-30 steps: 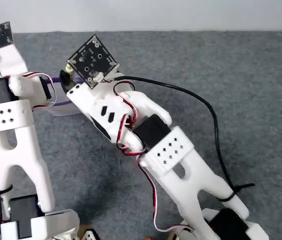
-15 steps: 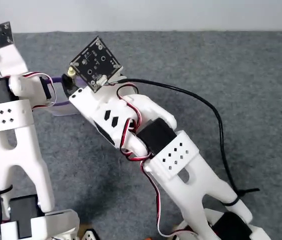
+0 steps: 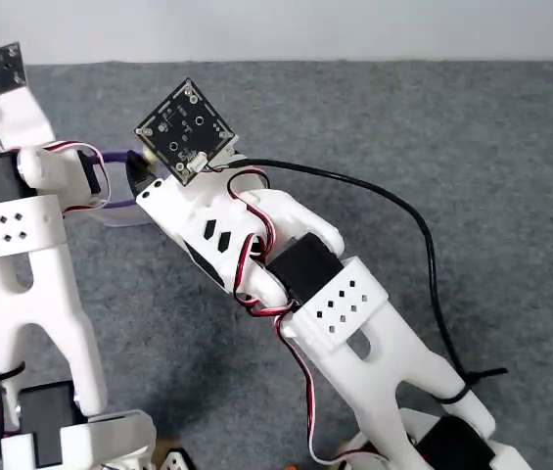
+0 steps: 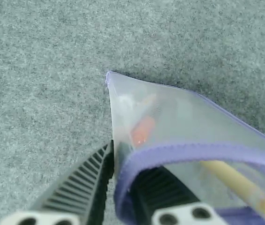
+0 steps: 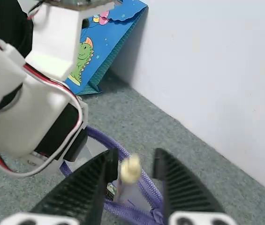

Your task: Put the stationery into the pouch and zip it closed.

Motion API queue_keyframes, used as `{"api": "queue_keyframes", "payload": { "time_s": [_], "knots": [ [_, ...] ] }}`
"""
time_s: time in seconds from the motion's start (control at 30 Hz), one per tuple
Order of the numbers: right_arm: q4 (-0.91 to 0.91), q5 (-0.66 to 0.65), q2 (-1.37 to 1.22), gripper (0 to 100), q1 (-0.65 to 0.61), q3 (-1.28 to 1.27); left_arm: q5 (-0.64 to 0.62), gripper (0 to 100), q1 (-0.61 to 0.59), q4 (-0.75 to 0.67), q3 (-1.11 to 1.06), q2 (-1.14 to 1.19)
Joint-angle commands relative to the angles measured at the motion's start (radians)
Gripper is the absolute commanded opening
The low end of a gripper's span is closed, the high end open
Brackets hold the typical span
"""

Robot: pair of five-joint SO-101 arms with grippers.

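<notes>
Ideally, with the left gripper (image 4: 123, 164) pinching the pouch (image 4: 184, 122) by its purple rim, the right gripper (image 5: 135, 157) — fingers spread either side of the pale pencil (image 5: 130, 171) end standing out of the pouch mouth — should nudge it fully inside the pouch before zipping.

The carpet (image 3: 472, 137) is mottled grey, flecked light and dark. The left arm (image 3: 22, 255) and the right arm (image 3: 374, 343) are white with black motor blocks. The right arm is laced with red, white and black wires (image 3: 252, 240) and trailed by a black cable (image 3: 416, 225). Its camera board (image 3: 186, 130) is black, dotted with silver.

The pouch (image 4: 184, 117) is clear and milky, edged by a lilac-purple zip band (image 4: 193, 151). Inside it show an orange item (image 4: 141, 131) and a pale tan stick (image 4: 238, 183).

The left gripper (image 4: 125, 159) and the right gripper (image 5: 134, 157) have black ribbed fingers.

At the upper left of the right wrist view is a blue bag (image 5: 106, 42) printed with a green cartoon dinosaur. The wall (image 5: 216, 70) is white.
</notes>
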State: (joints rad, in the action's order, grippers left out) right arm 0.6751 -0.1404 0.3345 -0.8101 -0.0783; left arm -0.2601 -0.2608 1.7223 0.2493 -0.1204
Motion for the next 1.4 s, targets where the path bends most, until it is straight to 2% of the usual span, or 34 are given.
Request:
{"api": "queue_keyframes", "payload": {
  "time_s": [0.0, 0.2, 0.37, 0.53, 0.67, 0.8, 1.03, 1.37],
  "knots": [
    [0.005, 0.005, 0.045, 20.9, -0.002, 0.008, -0.008, 2, 0.011, -0.020, 0.005, -0.008],
    [0.013, 0.005, 0.090, 20.9, -0.002, 0.003, -0.008, 2, 0.011, -0.020, 0.005, -0.008],
    [0.171, 0.021, 0.154, 20.9, 0.058, 0.005, -0.008, 2, 0.008, -0.020, 0.005, -0.014],
    [0.371, 0.181, 0.202, 21.1, 0.174, 0.005, -0.008, 2, 0.009, -0.006, 0.005, -0.014],
    [0.499, 0.244, 0.200, 21.2, 0.191, -0.018, -0.008, 2, 0.011, -0.006, 0.007, -0.014],
    [0.478, 0.224, 0.170, 21.2, 0.189, -0.118, -0.008, 2, 0.011, -0.006, 0.008, -0.014],
    [0.236, 0.212, 0.102, 21.2, 0.188, -0.258, -0.008, 2, 0.011, -0.005, 0.008, -0.015],
    [0.065, 0.147, -0.038, 20.9, 0.189, -0.276, -0.008, 2, 0.011, -0.006, 0.008, -0.014]
  ]
}}
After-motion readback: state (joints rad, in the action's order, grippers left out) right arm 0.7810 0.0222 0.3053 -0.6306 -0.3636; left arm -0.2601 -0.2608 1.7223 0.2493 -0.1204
